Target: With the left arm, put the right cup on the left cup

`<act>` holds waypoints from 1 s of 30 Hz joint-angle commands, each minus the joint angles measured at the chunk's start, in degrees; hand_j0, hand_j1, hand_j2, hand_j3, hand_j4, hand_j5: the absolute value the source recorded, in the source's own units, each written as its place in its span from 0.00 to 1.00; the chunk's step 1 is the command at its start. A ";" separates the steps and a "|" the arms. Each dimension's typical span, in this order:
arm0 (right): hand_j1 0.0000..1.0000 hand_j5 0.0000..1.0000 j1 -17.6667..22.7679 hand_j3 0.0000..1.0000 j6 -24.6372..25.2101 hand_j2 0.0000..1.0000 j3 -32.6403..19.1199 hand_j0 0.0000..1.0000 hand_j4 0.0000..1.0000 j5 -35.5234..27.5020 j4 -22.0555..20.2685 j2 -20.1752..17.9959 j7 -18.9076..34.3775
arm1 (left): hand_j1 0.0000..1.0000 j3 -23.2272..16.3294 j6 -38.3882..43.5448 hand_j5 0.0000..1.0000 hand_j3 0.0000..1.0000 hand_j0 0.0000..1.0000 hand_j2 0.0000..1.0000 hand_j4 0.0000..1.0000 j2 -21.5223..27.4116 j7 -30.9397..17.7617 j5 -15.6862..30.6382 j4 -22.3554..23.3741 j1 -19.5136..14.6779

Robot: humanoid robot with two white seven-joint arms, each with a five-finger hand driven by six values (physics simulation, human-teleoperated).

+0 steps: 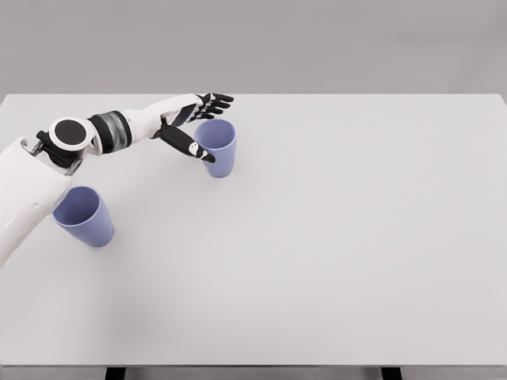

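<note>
Two lavender-blue cups stand upright on the white table [333,237]. The right cup [219,150] is near the table's back left. The left cup [84,215] stands nearer the front left, partly behind my left upper arm. My left hand [202,127] reaches in from the left and sits at the right cup's rim, its fingers [215,101] spread behind the rim and its thumb in front of the cup wall. The fingers are not closed on the cup. My right arm does not show.
The table's far edge runs just behind the right cup and my hand. Dark table legs [116,373] show under the near edge.
</note>
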 commanded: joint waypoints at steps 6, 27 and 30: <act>1.00 1.00 0.00 1.00 0.00 1.00 0.00 1.00 1.00 -0.01 0.01 -0.01 0.00 | 1.00 0.12 0.04 1.00 1.00 1.00 1.00 1.00 -0.06 0.01 0.50 0.57 0.35; 1.00 1.00 0.00 1.00 0.00 1.00 0.00 1.00 1.00 -0.01 0.01 -0.01 0.00 | 1.00 0.21 0.04 1.00 1.00 1.00 1.00 1.00 -1.73 0.01 0.94 3.73 0.26; 1.00 1.00 0.00 1.00 0.00 1.00 0.00 1.00 1.00 -0.01 0.01 -0.01 0.00 | 1.00 0.21 0.04 1.00 1.00 1.00 1.00 1.00 -1.73 0.01 0.94 3.82 0.26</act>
